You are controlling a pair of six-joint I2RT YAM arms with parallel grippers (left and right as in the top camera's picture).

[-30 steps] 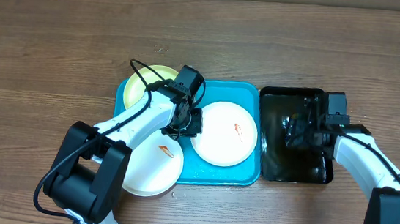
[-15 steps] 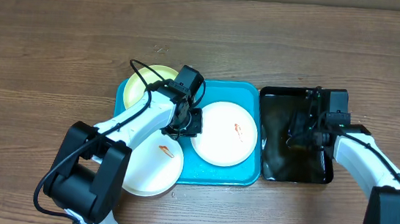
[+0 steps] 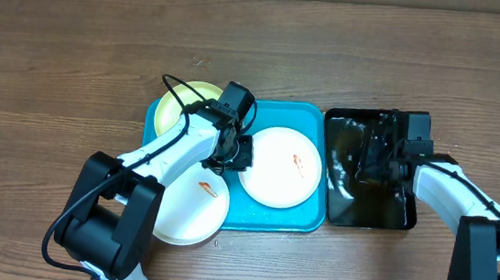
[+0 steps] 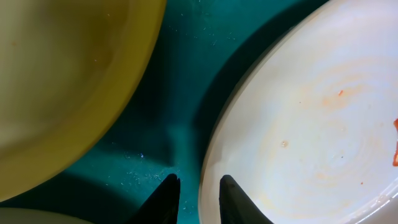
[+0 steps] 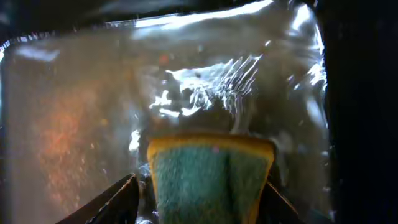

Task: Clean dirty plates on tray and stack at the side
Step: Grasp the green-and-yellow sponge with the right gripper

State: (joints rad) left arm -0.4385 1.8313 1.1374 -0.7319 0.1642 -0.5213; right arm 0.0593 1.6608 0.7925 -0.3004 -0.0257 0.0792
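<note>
Right gripper (image 5: 199,202) has shifted slightly in the tub (image 3: 334,208), opening around the sponge (image 5: 211,168). Left gripper (image 4: 199,200) unmoved, narrow, astride plate (image 4: 298,124) rim; contact indiscernible, fingertips cropped.

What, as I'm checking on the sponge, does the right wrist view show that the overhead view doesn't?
Right wrist only: a yellow sponge with a green face, upright between the right gripper's fingers, above rippled water.
Overhead only: the tray, a white plate, a yellow plate, a second white plate overhanging the tray's edge, and the left gripper between them.
Both: the black tub with the right gripper in it.
</note>
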